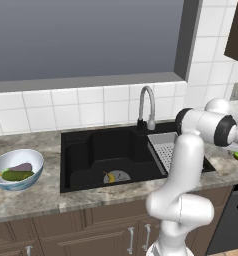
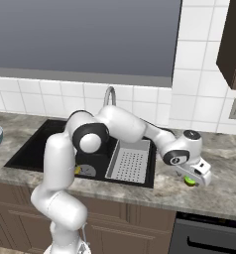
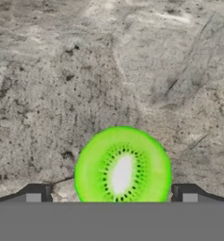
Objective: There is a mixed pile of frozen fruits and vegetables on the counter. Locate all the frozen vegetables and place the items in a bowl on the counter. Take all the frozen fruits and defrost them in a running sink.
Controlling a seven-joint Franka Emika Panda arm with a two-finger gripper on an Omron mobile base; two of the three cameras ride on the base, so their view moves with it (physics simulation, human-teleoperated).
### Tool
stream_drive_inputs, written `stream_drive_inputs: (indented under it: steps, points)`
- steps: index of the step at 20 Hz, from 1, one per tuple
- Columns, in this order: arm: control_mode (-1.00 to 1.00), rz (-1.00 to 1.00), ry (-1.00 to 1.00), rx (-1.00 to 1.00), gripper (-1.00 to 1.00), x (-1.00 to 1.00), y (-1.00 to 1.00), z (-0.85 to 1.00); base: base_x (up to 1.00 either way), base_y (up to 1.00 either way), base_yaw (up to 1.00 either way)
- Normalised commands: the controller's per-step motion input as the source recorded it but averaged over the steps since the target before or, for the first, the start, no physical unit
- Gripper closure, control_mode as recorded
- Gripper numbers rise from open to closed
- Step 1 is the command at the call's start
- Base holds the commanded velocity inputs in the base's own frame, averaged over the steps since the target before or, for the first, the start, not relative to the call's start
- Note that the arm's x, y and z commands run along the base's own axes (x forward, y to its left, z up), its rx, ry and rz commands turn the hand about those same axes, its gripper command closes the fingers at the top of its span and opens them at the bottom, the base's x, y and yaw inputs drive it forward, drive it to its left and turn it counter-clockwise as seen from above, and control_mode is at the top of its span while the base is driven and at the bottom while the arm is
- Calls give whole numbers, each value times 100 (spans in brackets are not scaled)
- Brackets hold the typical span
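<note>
Directly below, green fruit (image 3: 122,165) (kiwi-like) — between wide-spread hand (image 3: 111,193) fingertips, on counter (image 3: 85,70)

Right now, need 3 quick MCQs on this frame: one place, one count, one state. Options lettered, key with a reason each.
1. Where is the banana?
A. in the bowl
B. in the sink, by the drain
C. on the counter right of the sink

2. How many items lie in the bowl?
A. none
B. two
C. four

3. How does the claw stand?
A. open, fingertips either side of the green fruit
B. shut on the banana
C. shut on the faucet

Key:
1 B: yellow curve lies on the black sink floor.
2 B: dark green piece and grey-purple lump sit inside.
3 A: hand view shows fingertips wide apart around the green fruit on the counter.
</note>
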Motion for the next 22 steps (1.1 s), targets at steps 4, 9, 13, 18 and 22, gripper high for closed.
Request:
stream_drive_inputs:
  steps: [4,9,13,18,22]
  points:
    - [-100,0,0,1,-100,6,-8,-7,0,0,0]
    - [-100,0,0,2,-100,5,-17,-4,0,0,0]
    - [-100,0,2,5,-100,0,-15,-13,0,0,0]
    - [-100,0,3,4,-100,1,-8,-20,0,0,0]
    - [-100,0,3,2,-100,3,0,-22,0,0,0]
